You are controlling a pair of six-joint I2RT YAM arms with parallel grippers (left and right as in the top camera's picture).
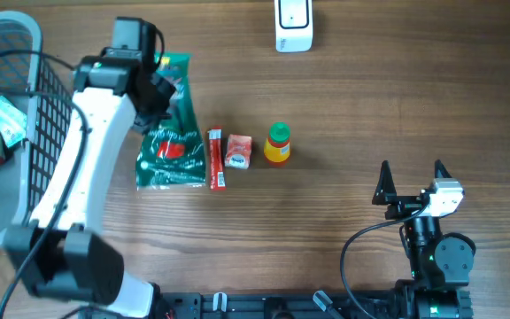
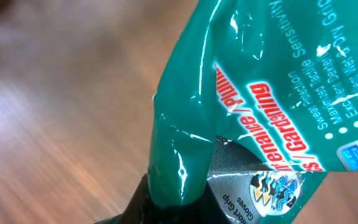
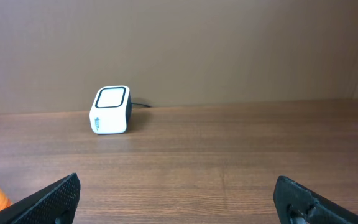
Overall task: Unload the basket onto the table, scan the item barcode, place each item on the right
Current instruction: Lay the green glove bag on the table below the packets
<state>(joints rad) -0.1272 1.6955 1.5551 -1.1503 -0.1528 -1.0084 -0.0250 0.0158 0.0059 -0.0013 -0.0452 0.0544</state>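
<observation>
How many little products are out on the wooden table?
4, in a row: green glove packet on the left, red stick, small red-white box, yellow bottle. The basket holds others, partly hidden.

Open table lies right of the scanner; bottle and box (side by side) stand mid-table.

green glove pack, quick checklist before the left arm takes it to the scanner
1. Left jaws shut on green glove pack: ok.
2. Pack lifted off the table: cannot tell.
3. Barcode found on the pack: cannot tell.
4. Route to scanner free of the bottle and carton: ok, it looks so.
5. Right jaws open, parked well aside: ok.
</observation>
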